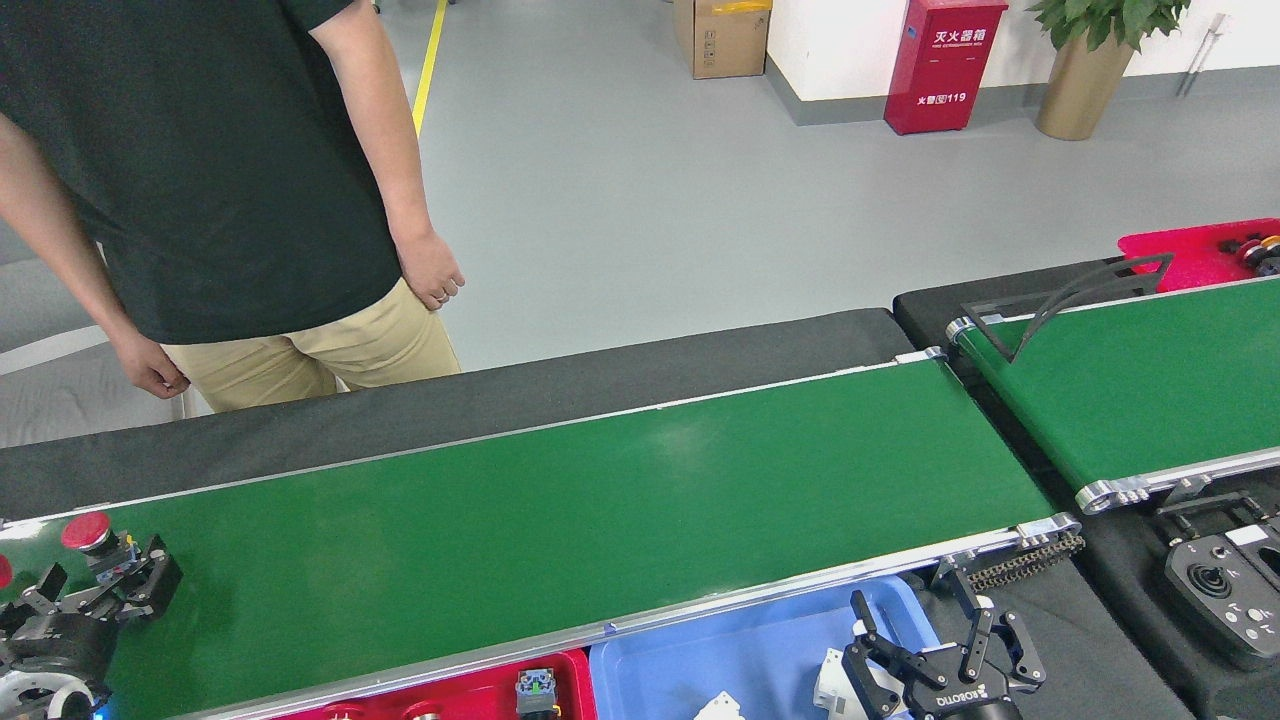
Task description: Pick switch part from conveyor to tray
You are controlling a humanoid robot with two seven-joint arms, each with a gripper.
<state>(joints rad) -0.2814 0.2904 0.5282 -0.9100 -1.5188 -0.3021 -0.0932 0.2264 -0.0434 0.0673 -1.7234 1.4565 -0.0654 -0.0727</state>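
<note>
**Left gripper closing in on red-capped switch at belt's far-left end**

Left gripper [95, 590] sits low over the conveyor [600, 500], jaws spread wide, nothing held. The switch part [97, 540] — red mushroom cap on a small grey body — stands upright just beyond the fingertips, partly between the two fingers, so the jaws look lined up to straddle it; contact cannot be told from this angle. Approach from the near side makes sense: the body is the narrow part, the cap overhangs, and a grip below the cap should hold better than one on the dome (judgement only).

Another red cap [3, 572] shows at the frame's edge, to the gripper's left, nearly cut off — a crowding risk if the outer finger swings wide.

Room: to the gripper's right the belt is bare all the way to the end roller, plenty of free travel. Beyond the switch, the far silver rail is close, with a person [200, 180] standing behind it, hands hanging clear of the belt. Behind the gripper, past the near rail, the red tray [490, 695] holds a few switches already — a short lift and pull-back over that rail is likely all the drop needs.

Right gripper [935, 670] hangs open and empty over the blue tray [740, 660], well apart from the action.
</note>
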